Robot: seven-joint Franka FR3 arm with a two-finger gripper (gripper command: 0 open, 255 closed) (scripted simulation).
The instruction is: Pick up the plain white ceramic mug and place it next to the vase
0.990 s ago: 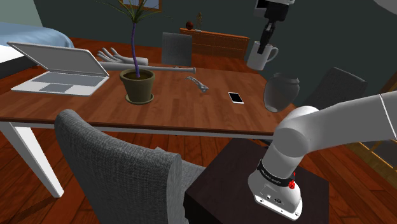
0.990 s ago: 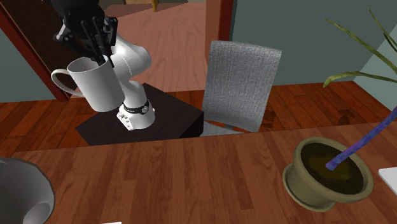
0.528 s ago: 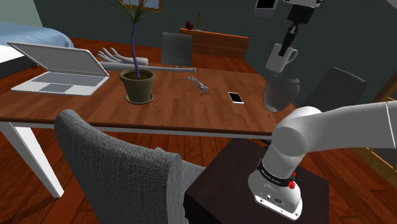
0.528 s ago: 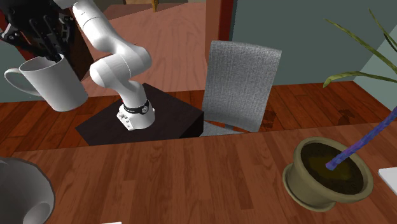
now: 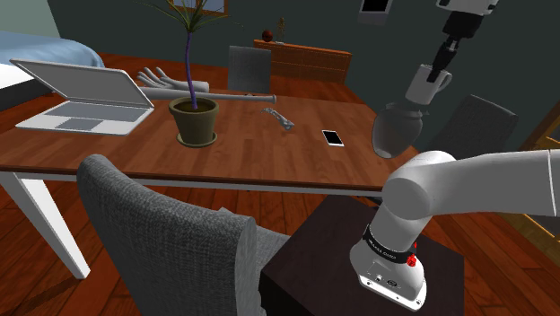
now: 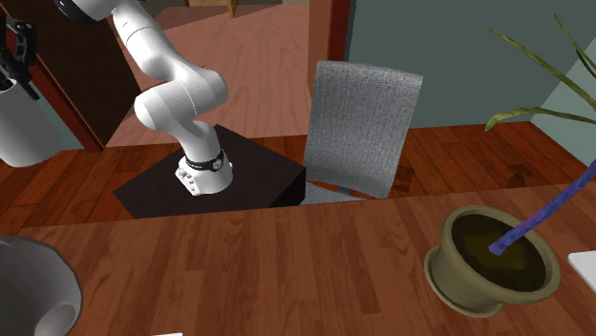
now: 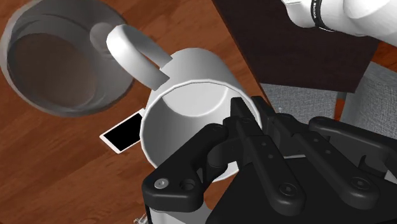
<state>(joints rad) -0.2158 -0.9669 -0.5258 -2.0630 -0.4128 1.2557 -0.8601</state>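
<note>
The plain white mug (image 5: 427,87) hangs in the air, just above the grey vase (image 5: 398,128) and towards the shoulder view's right of it. My gripper (image 5: 441,63) is shut on the mug's rim from above. The wrist view shows one finger inside the mug (image 7: 184,111) and the other outside it, gripper (image 7: 232,130) clamped on the wall, handle pointing towards the vase (image 7: 57,63) below. In the second exterior view the mug (image 6: 21,124) is at the left edge, above the vase (image 6: 33,291).
On the wooden table (image 5: 269,148) are a potted plant (image 5: 195,121), an open laptop (image 5: 85,99) and a phone (image 5: 333,137) near the vase. A grey chair (image 5: 170,242) stands at the table's near side, and a dark chair (image 5: 480,121) behind the vase.
My gripper has carried the mug towards the shoulder view's right, from left of the vase to above and just right of it. The vase has not moved.
</note>
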